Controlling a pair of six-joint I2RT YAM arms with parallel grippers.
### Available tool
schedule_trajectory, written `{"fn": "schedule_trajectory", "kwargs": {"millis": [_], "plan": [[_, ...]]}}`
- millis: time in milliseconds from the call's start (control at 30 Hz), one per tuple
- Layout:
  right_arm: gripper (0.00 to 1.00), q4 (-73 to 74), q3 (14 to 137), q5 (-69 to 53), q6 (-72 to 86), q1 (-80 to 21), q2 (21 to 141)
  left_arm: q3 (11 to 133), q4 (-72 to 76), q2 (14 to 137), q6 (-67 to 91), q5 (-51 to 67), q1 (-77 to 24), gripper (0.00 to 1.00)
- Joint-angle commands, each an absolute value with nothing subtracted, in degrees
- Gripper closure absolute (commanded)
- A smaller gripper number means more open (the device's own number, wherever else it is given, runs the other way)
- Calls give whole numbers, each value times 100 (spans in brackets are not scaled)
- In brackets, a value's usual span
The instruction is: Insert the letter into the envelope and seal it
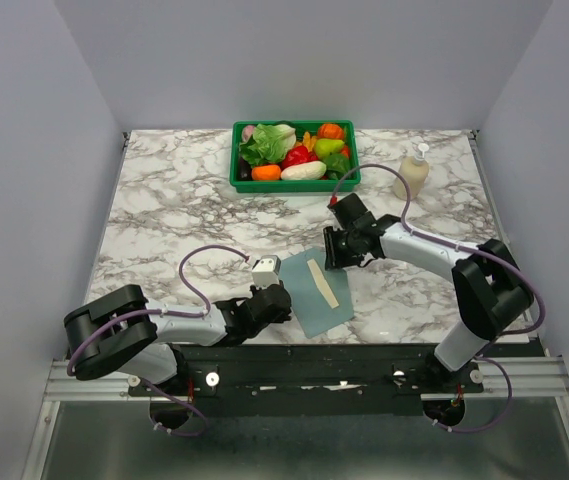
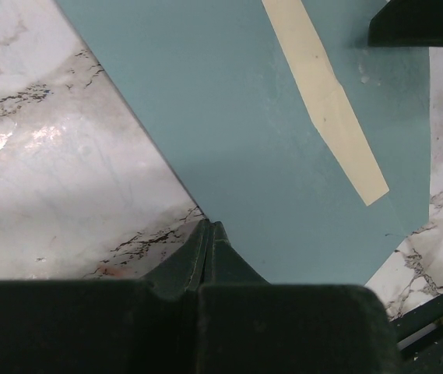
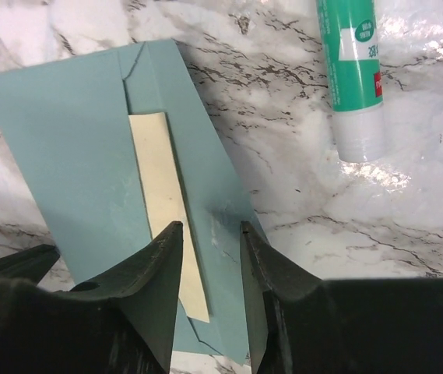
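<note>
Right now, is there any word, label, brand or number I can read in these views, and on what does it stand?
Nothing can be quoted with confidence.
On the glue stick: white print on a green label with a small red patch, too blurred to read.
On the pump bottle: no print can be made out; too small.
On the envelope and the letter: no writing visible on the faces shown.

Glue stick (image 3: pixel 357 78) near envelope (image 3: pixel 58 156)
</note>
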State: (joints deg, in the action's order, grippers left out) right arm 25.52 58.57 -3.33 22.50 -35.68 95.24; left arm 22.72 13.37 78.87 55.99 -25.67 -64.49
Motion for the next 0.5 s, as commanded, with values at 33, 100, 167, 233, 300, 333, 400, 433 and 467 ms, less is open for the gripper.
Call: {"fn": "schedule_trajectory", "kwargs": {"millis": [33,100,167,233,300,333,400,433,467], "plan": [[57,2620,6021,-473,2206,-3604,9378,1960,343,8103,5546,-2285,-6425,100],[57,2462,5959,-841,2180,-3604,9448,1960,352,8112,5546,-2276,-6425,100],[57,2356,5933,-1045,2171,-3604,9501,1960,352,8112,5537,-2276,-6425,100],[57,2259,5915,-1213,2162,-3604,9615,1951,352,8104,5546,-2276,-6416,100],[57,2198,5889,-1309,2162,-3604,9711,1951,343,8104,5546,-2285,-6425,100],[58,2162,5863,-1344,2153,-3604,9738,1951,351,8104,5546,-2276,-6425,100],[58,2092,5836,-1423,2162,-3604,9773,1951,343,8103,5537,-2285,-6425,100],[59,2074,5836,-1424,2162,-3604,9826,1951,351,8095,5546,-2276,-6425,100],[59,2066,5836,-1433,2145,-3604,9861,1951,352,8103,5546,-2276,-6425,100]]}}
